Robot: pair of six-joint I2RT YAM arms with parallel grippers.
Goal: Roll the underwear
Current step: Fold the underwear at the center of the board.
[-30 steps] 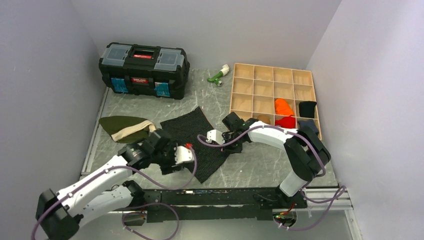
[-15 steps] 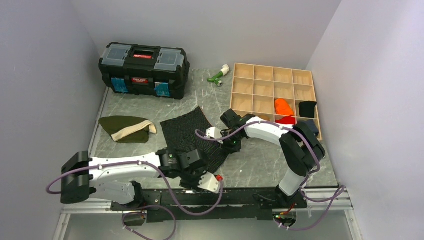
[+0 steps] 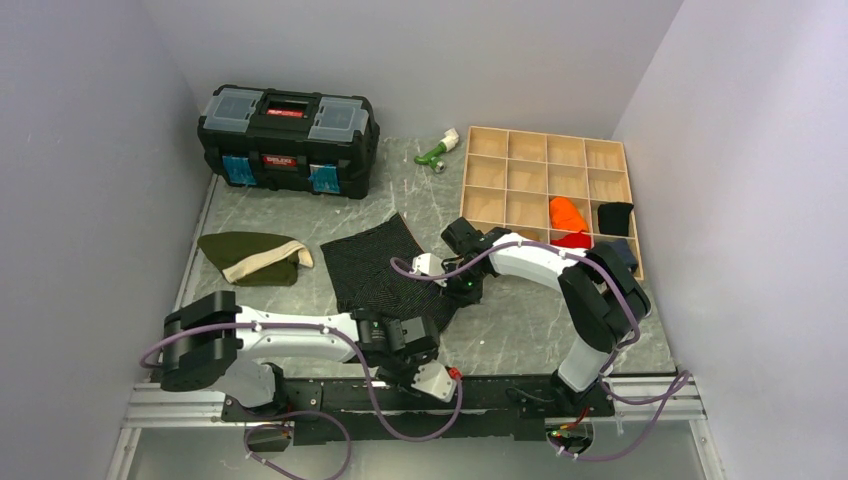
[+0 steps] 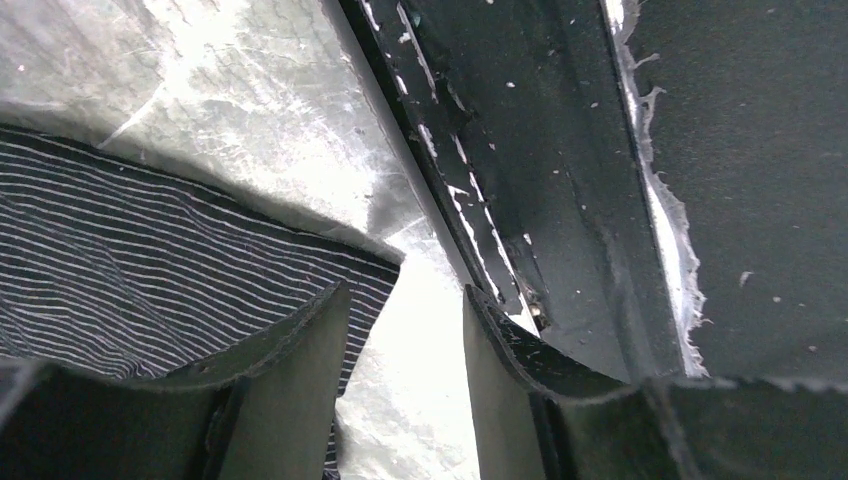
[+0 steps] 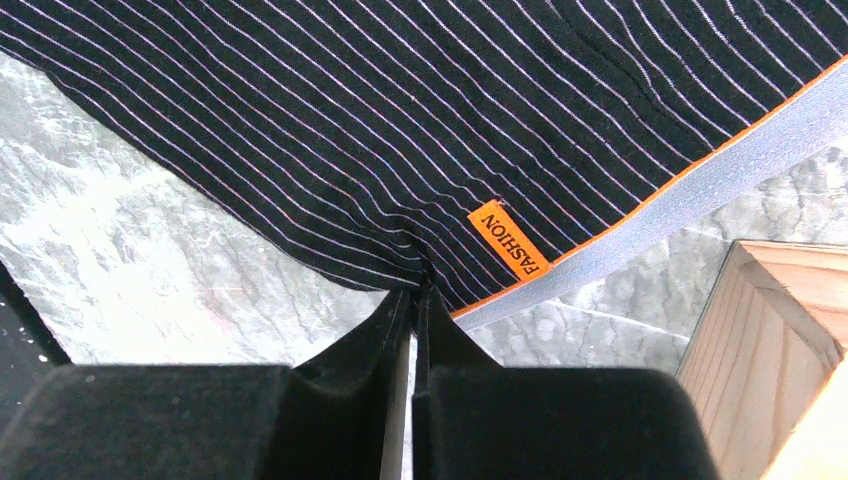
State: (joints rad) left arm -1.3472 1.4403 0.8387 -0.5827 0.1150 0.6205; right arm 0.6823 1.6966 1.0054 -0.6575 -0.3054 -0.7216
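My right gripper clamped the striped underwear beside its orange FASHION label; my left gripper stood parted at its corner, empty.

Place: robot lab test cell
Enclosure: plain grey walls on three sides
Rig: white robot arms on a black rail
Table: marbled, carrying a toolbox and a wooden tray

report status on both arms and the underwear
Right gripper: jaws shut on underwear edge. Left gripper: jaws open over its near corner, nothing held. Underwear flat, unrolled. Nothing blocking.
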